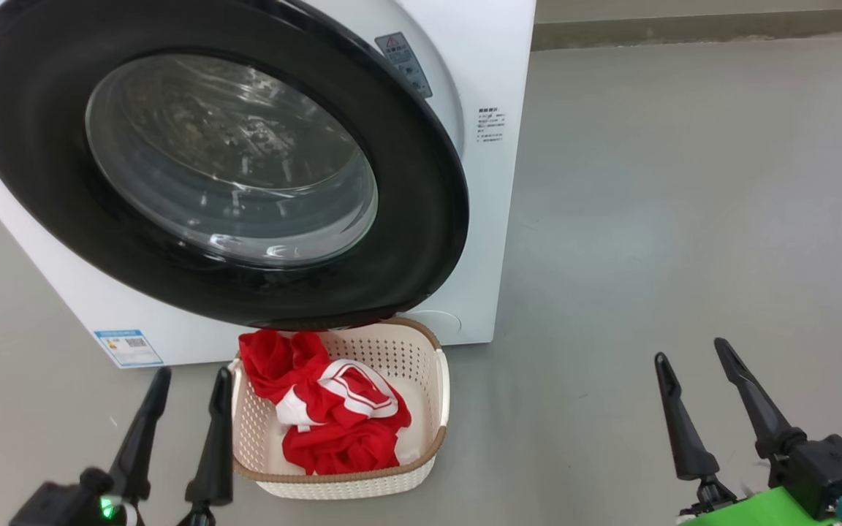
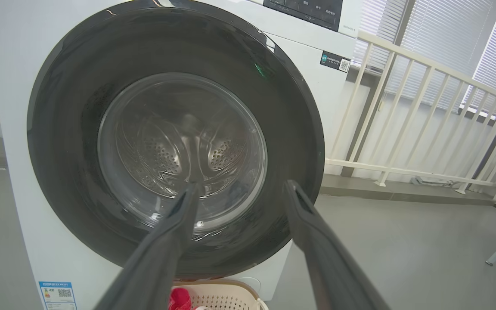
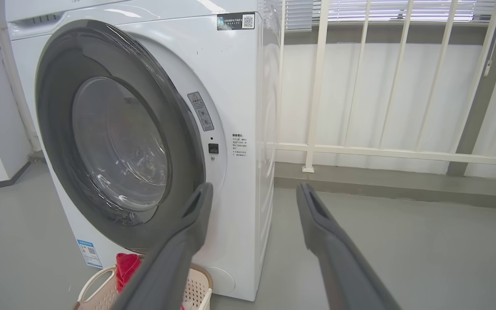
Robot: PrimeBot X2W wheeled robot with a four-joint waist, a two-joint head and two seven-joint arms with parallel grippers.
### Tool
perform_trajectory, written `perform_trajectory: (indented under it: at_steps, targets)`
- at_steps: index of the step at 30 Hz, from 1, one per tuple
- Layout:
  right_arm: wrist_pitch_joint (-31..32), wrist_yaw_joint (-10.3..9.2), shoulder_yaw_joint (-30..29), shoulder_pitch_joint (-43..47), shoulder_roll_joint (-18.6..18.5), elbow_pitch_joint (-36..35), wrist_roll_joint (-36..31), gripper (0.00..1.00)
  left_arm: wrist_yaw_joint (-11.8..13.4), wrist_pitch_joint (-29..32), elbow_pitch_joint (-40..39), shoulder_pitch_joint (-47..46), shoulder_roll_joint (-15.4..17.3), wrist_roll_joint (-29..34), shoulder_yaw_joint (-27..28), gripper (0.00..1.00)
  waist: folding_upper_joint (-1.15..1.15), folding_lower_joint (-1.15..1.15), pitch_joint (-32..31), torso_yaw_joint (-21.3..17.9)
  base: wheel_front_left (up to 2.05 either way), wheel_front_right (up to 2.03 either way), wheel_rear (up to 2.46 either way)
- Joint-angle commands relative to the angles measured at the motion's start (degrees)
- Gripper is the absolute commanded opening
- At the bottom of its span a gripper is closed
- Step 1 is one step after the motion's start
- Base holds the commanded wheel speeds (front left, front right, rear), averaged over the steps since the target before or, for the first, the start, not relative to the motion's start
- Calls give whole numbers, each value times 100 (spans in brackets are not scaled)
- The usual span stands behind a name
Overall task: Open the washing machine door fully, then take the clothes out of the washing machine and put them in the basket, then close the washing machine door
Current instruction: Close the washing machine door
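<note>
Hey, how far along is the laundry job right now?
Done: the red striped clothes lie in the cream perforated plastic basket. In hand: nothing; left claw and right claw hang open, empty. Remaining: the round black-rimmed glass door stands ajar from the white washing machine; push it shut.

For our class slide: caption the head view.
Red clothes in the basket, washing machine door ajar, left gripper and right gripper open.

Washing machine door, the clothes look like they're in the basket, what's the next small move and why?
Probably press the right tool against the washing machine door's free edge to shut it: the clothes lie in the basket, that tool is open and empty, and the right wrist view shows the door standing ajar.
</note>
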Motion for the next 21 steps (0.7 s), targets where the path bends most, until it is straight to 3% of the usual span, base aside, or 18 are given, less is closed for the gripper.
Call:
perform_trajectory:
  at_steps: [1, 21]
  targets:
    - [-37, 29, 73, -45, -75, -183, -46, 100, 62, -67, -177, -22, -5, 114, 283, 100, 0, 0, -22, -13, 0, 0, 0]
    - [-37, 29, -22, 119, -75, -257, 23, 100, -154, -68, -143, 352, -402, 1258, 776, 100, 0, 0, -79, 66, 0, 0, 0]
